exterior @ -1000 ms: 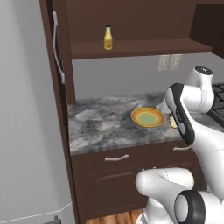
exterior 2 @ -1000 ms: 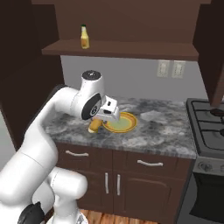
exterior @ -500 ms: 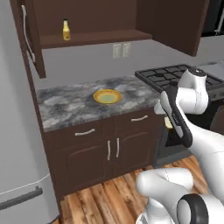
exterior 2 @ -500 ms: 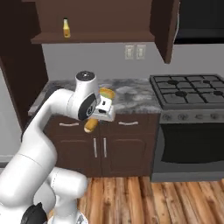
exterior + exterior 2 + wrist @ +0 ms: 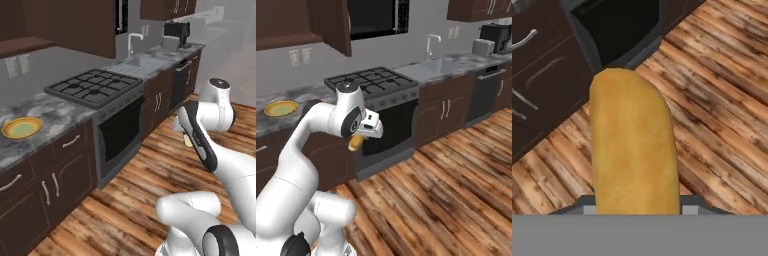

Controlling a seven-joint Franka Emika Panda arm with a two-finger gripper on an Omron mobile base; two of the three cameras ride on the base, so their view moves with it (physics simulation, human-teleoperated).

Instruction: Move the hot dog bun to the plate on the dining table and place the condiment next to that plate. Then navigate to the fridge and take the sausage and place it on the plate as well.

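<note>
The two-finger gripper (image 5: 357,142) is clamped on the golden-brown oblong hot dog bun (image 5: 633,145), carried in the air above the wooden floor (image 5: 446,195) near the black oven (image 5: 117,137), so the bun-carrying step seems underway, and next comes reaching the dining table's plate.

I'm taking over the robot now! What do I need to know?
End effector: shut on the hot dog bun, carried above the wooden floor in front of the oven.
A yellow plate sits on the grey counter left of the stove.
Done: bun picked up.
Left: bun onto the dining table plate, condiment beside it, then sausage from the fridge onto the plate.
</note>
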